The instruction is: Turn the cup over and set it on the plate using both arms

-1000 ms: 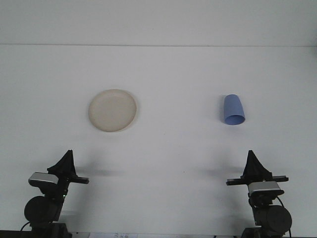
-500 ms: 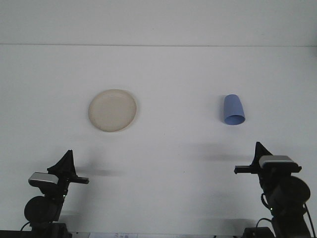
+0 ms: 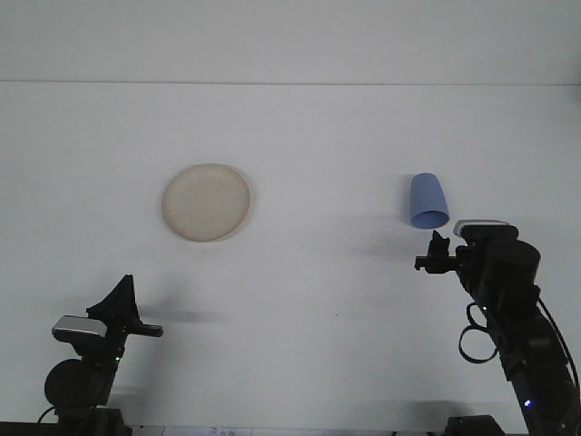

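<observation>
**Cup not yet grasped, plate empty: the whole task is ahead of you**

Front view: your blue cup (image 3: 428,203) lies on its side on the right half of the white worktop (image 3: 327,136), its open mouth turned toward the camera and a little to the right. It is neither flipped nor lifted. The cream plate (image 3: 207,202) sits well apart from it on the left half, with nothing on it. So, judging from how things lie, every step is left: take the cup, turn it over, pass or carry it across, and set it on the plate.

Your right claw (image 3: 439,248) hangs just below the cup's mouth, near it but, as far as this view shows, not touching. It holds nothing. Seen nearly end-on and dark against the arm, its fingers are too small to read, so you cannot tell here how far apart they stand (a closer camera would settle it).

Your left claw (image 3: 123,304) rests low at the near left edge, well apart from both plate and cup, and it too carries nothing. Its dark tip shows as a single wedge, and the claw is closed.

There is only this one view to go by.
</observation>
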Action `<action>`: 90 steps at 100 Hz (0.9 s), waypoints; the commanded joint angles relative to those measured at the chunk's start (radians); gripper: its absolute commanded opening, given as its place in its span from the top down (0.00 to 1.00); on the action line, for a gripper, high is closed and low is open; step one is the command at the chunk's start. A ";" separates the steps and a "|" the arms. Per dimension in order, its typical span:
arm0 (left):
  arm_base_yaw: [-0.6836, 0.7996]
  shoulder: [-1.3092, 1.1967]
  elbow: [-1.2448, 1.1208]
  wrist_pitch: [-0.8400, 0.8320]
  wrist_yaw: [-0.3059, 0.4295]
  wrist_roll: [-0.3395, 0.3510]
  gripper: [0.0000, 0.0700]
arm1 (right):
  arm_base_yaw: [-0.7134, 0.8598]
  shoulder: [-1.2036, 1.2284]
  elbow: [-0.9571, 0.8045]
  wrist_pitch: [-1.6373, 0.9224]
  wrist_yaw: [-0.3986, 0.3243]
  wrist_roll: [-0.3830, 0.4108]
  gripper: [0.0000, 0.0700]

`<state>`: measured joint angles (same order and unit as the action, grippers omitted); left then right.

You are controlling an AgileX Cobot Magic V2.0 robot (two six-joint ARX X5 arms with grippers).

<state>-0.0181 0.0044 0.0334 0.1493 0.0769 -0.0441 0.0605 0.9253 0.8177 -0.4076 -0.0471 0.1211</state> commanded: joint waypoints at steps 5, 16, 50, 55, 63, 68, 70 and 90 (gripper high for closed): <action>0.000 -0.001 -0.019 0.010 0.002 -0.005 0.98 | 0.035 0.065 0.004 0.049 0.035 0.020 0.30; 0.000 -0.001 -0.019 0.010 0.002 -0.005 0.98 | 0.082 0.158 -0.005 0.104 0.056 0.025 0.30; 0.000 -0.001 -0.019 0.010 0.002 -0.005 0.98 | 0.137 0.428 -0.014 0.259 0.130 0.118 0.30; 0.000 -0.001 -0.019 0.010 0.002 -0.005 0.98 | 0.137 0.462 -0.014 0.299 0.130 0.114 0.30; 0.000 -0.001 -0.019 0.010 0.002 -0.005 0.98 | 0.132 0.514 -0.013 0.372 0.130 0.107 0.30; 0.000 -0.001 -0.019 0.010 0.002 -0.005 0.98 | 0.124 0.543 -0.013 0.422 0.127 0.106 0.30; 0.000 -0.001 -0.019 0.010 0.002 -0.005 0.98 | 0.121 0.554 -0.012 0.439 0.126 0.106 0.30; 0.000 -0.001 -0.019 0.010 0.002 -0.005 0.98 | 0.089 0.632 -0.006 0.589 0.124 0.106 0.30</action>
<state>-0.0181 0.0044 0.0334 0.1493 0.0769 -0.0441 0.1566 1.5276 0.7994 0.1455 0.0753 0.2176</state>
